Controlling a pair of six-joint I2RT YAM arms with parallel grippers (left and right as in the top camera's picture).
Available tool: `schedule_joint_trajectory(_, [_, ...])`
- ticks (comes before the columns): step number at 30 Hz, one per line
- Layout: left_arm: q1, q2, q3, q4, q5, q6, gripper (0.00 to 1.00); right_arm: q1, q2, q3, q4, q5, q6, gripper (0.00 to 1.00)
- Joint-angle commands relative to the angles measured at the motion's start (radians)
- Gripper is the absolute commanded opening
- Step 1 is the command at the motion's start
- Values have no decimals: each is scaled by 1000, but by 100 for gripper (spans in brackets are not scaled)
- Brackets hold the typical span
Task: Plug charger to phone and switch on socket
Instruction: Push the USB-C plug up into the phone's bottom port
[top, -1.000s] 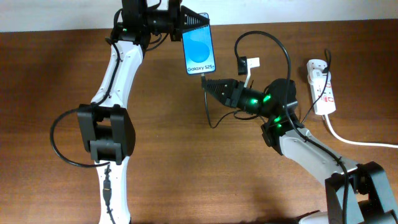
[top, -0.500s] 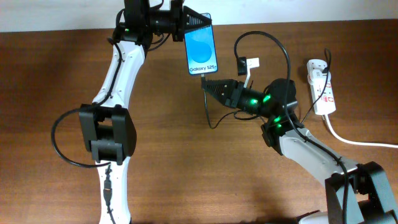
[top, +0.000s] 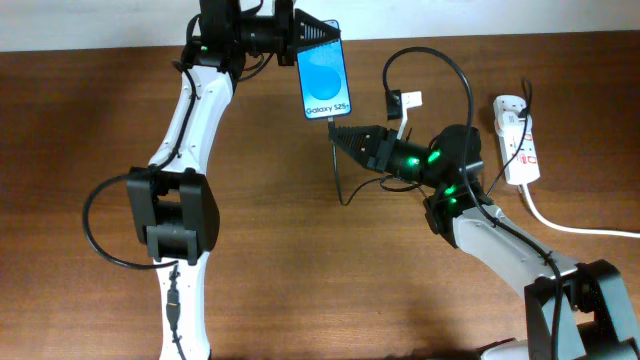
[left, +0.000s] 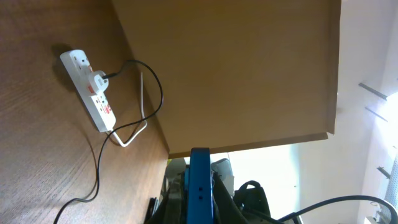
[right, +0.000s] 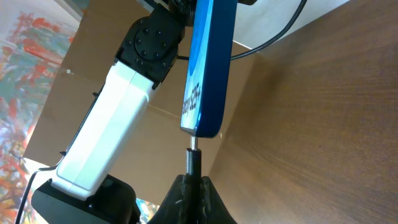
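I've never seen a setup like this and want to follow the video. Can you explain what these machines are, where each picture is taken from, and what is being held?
These are two robot arms at a brown wooden table, each ending in a two-finger gripper. The wide picture looks down from above. The other two come from small cameras on the arms' wrists, so they look tilted.

The left gripper holds the phone by its top end; its blue screen reads "Galaxy S25". From that wrist camera the phone appears edge-on as a thin blue strip.

The right gripper pinches the plug end of the charger, a thin black cable. Its metal tip sits right at the phone's bottom edge; whether it is fully in, I cannot tell.

The socket, a white power strip, lies on the table at the right.
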Motion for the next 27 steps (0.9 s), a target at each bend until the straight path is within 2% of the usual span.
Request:
schedule_joint_trajectory(1, [-17, -21, 14, -1, 62, 6, 0, -21, 3, 24, 12, 56, 4, 4])
schedule_joint_trajectory(27, [-28, -21, 14, -1, 62, 6, 0, 6, 3, 24, 11, 78, 4, 4])
